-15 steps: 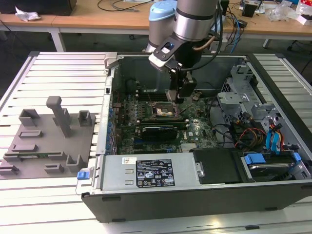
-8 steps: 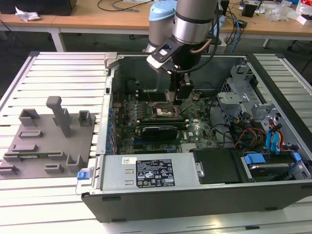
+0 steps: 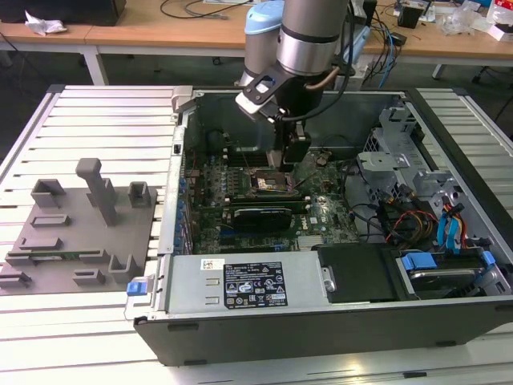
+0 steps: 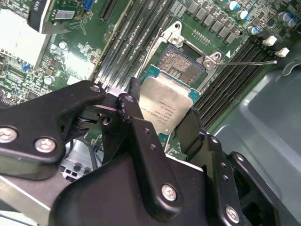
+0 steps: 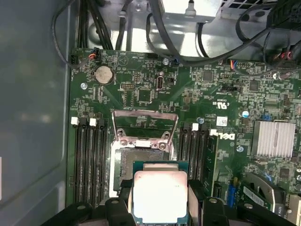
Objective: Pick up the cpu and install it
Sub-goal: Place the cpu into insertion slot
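Note:
The cpu (image 4: 165,104) (image 5: 160,195) is a small square chip with a pale silver top on a green edge. In both wrist views it sits between the black fingers (image 4: 190,128) (image 5: 195,188) of my gripper (image 4: 162,110) (image 5: 160,200), which is shut on it. The chip hangs just above and partly over the open socket (image 4: 181,63) (image 5: 126,165) on the green motherboard. The socket's metal load frame (image 5: 143,125) is swung up. In the exterior view my gripper (image 3: 290,164) reaches down into the open computer case, right beside the socket (image 3: 267,183).
Rows of memory slots (image 5: 87,160) flank the socket on both sides. A finned heatsink (image 5: 273,139) and black cables (image 5: 197,42) lie nearby. The case wall (image 4: 263,127) stands close. A grey plastic tray (image 3: 80,233) with upright blocks lies at the exterior view's left.

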`<state>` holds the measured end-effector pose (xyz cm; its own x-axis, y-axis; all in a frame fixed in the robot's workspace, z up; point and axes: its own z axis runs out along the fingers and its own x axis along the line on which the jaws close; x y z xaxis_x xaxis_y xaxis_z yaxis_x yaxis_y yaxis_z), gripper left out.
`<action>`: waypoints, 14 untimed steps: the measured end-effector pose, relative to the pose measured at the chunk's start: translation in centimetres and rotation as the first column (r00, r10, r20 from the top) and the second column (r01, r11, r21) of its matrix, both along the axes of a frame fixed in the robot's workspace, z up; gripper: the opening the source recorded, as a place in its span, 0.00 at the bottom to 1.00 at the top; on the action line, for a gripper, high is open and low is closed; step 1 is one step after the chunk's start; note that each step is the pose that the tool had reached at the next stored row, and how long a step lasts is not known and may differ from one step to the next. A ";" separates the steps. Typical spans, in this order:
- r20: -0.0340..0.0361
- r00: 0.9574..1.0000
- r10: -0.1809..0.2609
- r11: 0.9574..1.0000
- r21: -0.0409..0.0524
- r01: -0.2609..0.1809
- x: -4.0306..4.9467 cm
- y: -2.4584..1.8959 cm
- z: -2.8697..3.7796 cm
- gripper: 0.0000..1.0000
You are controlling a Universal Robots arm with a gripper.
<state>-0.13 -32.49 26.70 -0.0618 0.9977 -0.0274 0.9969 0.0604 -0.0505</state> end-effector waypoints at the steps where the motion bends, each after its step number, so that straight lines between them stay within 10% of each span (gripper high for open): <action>1: 0.000 1.000 0.000 1.000 0.000 0.000 0.00 0.01 -0.12 0.55; 14: 0.000 1.000 0.000 1.000 0.000 0.000 -0.01 0.18 -1.65 0.55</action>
